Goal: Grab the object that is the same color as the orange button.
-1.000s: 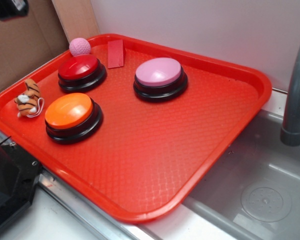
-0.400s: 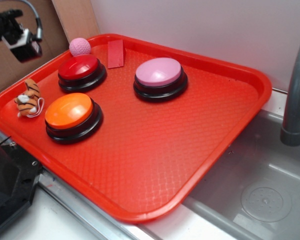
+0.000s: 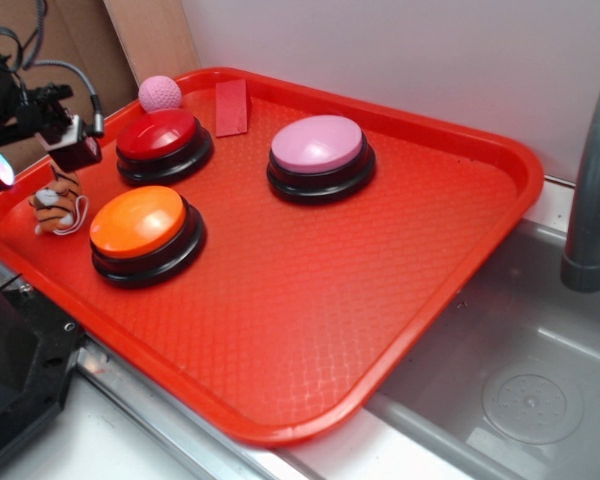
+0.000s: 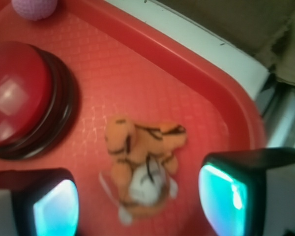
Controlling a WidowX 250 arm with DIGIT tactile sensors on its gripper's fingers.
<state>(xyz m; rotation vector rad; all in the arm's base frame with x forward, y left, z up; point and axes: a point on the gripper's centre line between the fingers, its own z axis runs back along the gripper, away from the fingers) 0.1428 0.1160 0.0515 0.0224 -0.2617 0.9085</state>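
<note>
Locate the plush tiger toy point(image 3: 57, 205) first: it lies on the red tray point(image 3: 310, 300) near the tray's left edge, close beside the orange button point(image 3: 145, 232) but not touching it. In the wrist view you see the tiger point(image 4: 142, 164) orange with black stripes, its white face turned toward the camera, resting flat on the textured tray floor.

Check the end effector point(image 3: 35, 150) next. In the exterior view it hangs directly above the tiger and covers the toy's upper part. In the wrist view its two fingers point(image 4: 231, 194) stand spread wide, one on each side of the toy, with clear tray surface between each pad and the plush. The end effector point(image 4: 137, 201) holds nothing. You cannot tell from either view how high the pads sit above the tray floor.

Moving outward, the red-domed button point(image 3: 164, 144) sits behind the orange button, near the tiger; the wrist view shows it point(image 4: 27, 98) to the left of the toy, apart from it. A pink textured ball point(image 3: 160, 94) rests at the tray's far left corner, behind the red-domed button. A small red card point(image 3: 231, 107) lies flat just to the right of the ball. The pink-domed button point(image 3: 320, 157) stands well apart, toward the tray's middle rear.

To the right of the tray you see a grey sink basin point(image 3: 520, 380) and a grey faucet pipe point(image 3: 592, 190).
</note>
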